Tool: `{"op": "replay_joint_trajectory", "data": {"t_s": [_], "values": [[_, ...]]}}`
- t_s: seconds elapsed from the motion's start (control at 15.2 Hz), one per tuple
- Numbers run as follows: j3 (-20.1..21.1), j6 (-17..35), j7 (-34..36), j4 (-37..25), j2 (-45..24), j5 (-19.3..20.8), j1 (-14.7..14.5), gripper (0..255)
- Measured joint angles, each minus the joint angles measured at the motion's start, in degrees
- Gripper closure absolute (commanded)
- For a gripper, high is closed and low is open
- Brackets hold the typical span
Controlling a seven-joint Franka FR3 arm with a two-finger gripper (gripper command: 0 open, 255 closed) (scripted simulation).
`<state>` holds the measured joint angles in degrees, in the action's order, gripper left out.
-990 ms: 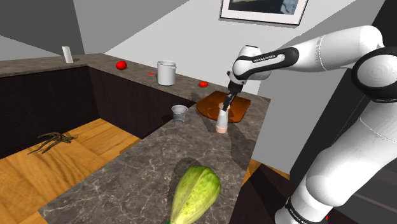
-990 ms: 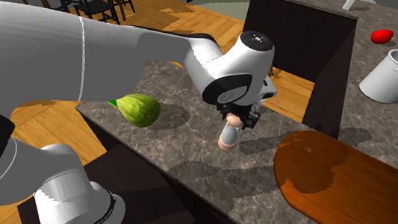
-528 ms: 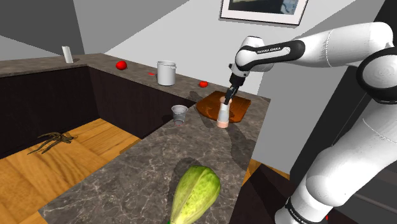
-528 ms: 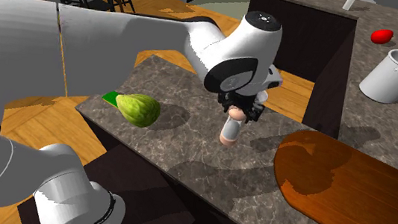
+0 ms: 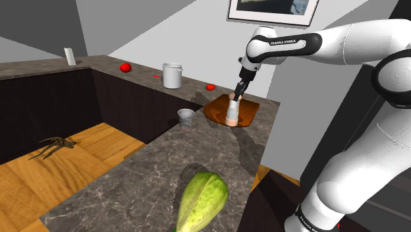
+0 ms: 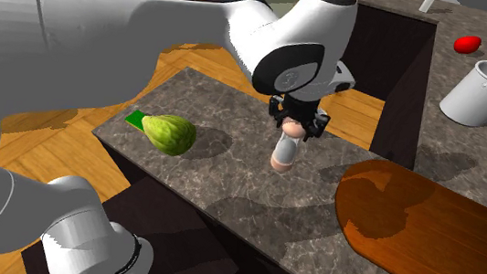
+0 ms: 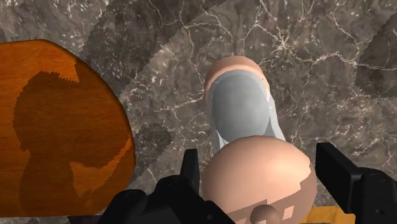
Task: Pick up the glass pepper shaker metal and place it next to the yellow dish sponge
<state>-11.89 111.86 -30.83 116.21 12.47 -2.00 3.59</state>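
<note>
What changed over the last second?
The gripper, clamped on the shaker throughout, rose and carried it upward. The shaker now hangs above the counter, near the cutting board. The green squash, cup, pot and board stayed put.

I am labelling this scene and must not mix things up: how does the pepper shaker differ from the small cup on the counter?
The pepper shaker is tall and slim, with a pinkish cap and base; the small cup is short, open-topped and plain grey. The pepper shaker is clasped at its cap by the gripper; the small cup stands free on the counter. Both have pale, see-through bodies.
</note>
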Motion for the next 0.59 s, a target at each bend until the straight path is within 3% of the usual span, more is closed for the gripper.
{"op": "replay_joint_trajectory", "data": {"t_s": [0.59], "values": [[0.1, -6.9, 0.4, -7.1, -0.2, 0.0, -0.1, 255]]}}
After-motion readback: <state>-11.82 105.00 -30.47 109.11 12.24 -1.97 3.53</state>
